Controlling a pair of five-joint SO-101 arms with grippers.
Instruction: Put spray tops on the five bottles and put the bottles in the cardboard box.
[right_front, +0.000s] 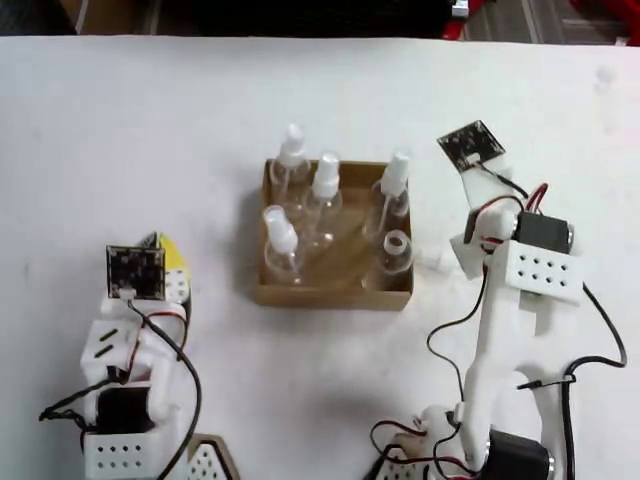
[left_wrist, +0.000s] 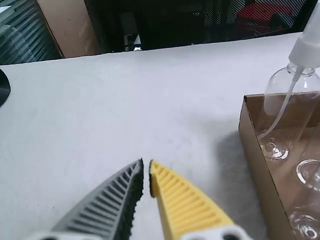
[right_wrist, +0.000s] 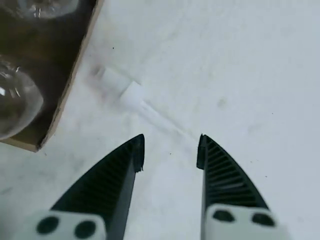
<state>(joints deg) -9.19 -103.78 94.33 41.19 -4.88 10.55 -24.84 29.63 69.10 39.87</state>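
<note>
A: where's the loose spray top relative to the right claw?

B: spray top (right_wrist: 131, 95) lies flat on the bench (right_front: 150, 120), just right of the cardboard box (right_front: 330, 295), beside its near right corner. Can't tell if it touches the box wall. Right claw (right_wrist: 170, 150) is over the bench on the near side of it. The top sits ahead of the tips, roughly in line with the left finger and clear of both fingers. Fingers spread wide, nothing between them

A: bottles?

B: all five are upright inside the box. Four have tops on:
- far-left bottle (right_front: 290, 165)
- middle bottle (right_front: 325, 190)
- far-right bottle (right_front: 393, 185)
- near-left bottle (right_front: 281, 240)

The uncapped bottle (right_front: 397, 250) stands in the near right corner with its mouth open. The loose top is on the bench just the other side of the box wall from it

A: so the right claw is closest to that one?

B: yes. The right arm is to the right of the box, with its wrist next to the near right corner

A: left claw?

B: left claw (left_wrist: 146, 172) is low over the bench, left of the box and well apart from the spray top. Grey and yellow fingers are nearly together, a sliver of gap at the tips, gripping nothing. From its wrist view the box's left wall is off to one side, with a capped bottle behind it
</note>
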